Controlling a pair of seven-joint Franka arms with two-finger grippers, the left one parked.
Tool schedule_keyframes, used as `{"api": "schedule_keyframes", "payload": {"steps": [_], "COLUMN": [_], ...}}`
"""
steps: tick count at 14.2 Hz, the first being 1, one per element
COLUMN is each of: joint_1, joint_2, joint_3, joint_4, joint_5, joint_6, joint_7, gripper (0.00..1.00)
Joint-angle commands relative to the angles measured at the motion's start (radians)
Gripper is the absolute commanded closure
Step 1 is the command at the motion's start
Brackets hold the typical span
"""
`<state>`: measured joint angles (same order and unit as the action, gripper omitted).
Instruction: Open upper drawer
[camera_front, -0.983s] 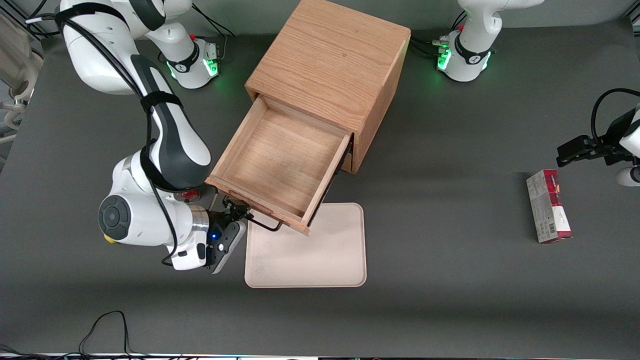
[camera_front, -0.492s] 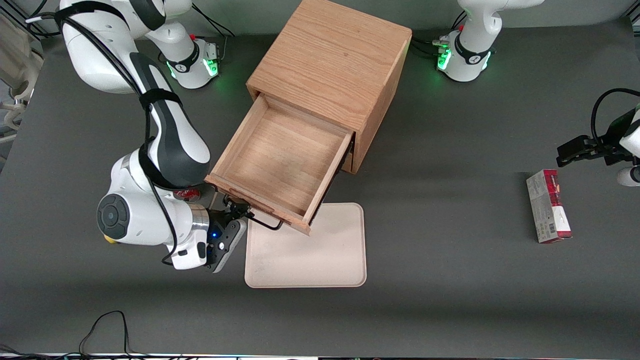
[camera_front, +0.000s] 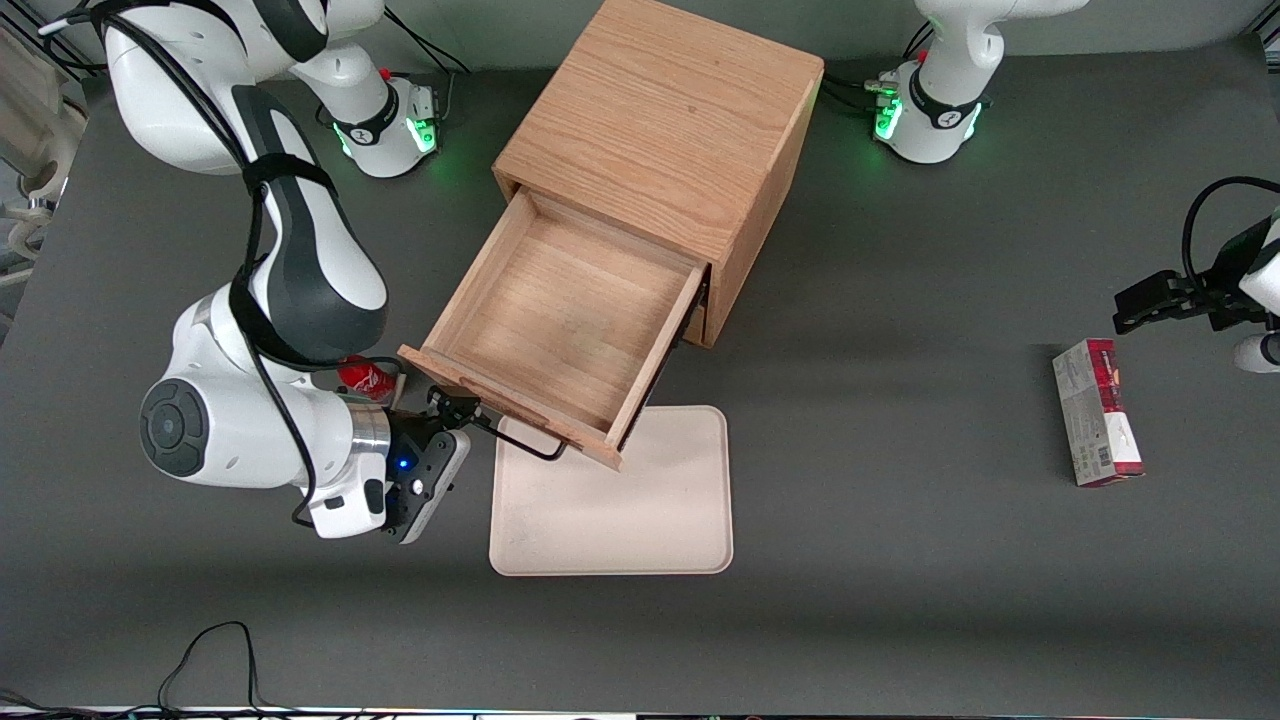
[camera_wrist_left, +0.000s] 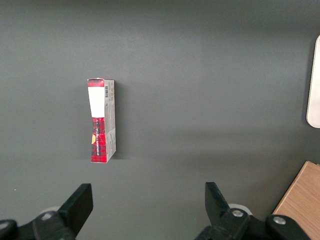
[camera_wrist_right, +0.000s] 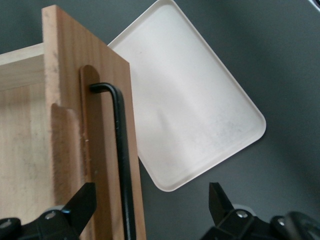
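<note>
The upper drawer (camera_front: 560, 320) stands pulled far out of the oak cabinet (camera_front: 660, 110), its empty wooden inside showing. Its black wire handle (camera_front: 520, 440) runs along the drawer front (camera_wrist_right: 70, 100), above the tray. My right gripper (camera_front: 450, 408) is at the end of the handle nearest the working arm. In the right wrist view the gripper (camera_wrist_right: 150, 200) is open, its fingers spread wide on either side of the handle (camera_wrist_right: 120, 150) without touching it. The bottom drawer is hidden under the upper one.
A cream tray (camera_front: 620, 500) lies on the table in front of the drawer, partly under it, and shows in the right wrist view (camera_wrist_right: 185, 100). A red can (camera_front: 362, 378) sits beside my wrist. A red and white box (camera_front: 1095, 410) lies toward the parked arm's end.
My arm and gripper have risen slightly, staying near the end of the handle. The drawer's front corner has stayed where it was.
</note>
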<state>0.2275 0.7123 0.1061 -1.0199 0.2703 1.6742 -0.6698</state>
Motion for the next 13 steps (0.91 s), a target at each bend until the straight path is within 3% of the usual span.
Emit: {"api": "schedule_keyframes", "payload": {"steps": [1, 4, 6, 8, 13], "joint_1": [-0.003, -0.008, 0.003, -0.008, 0.0], "joint_2": [-0.04, -0.141, -0.271, -0.428, -0.674], "joint_3": [-0.009, -0.022, -0.046, -0.066, -0.267], "joint_4": [0.02, -0.047, -0.194, -0.393, -0.653], "joint_5": [-0.037, -0.114, -0.222, -0.229, -0.221], "joint_6": [-0.083, -0.199, -0.218, -0.188, -0.169], "joint_7": [-0.001, -0.008, -0.007, -0.005, 0.087], "gripper": [0.0, 0.0, 0.0, 0.0, 0.0]}}
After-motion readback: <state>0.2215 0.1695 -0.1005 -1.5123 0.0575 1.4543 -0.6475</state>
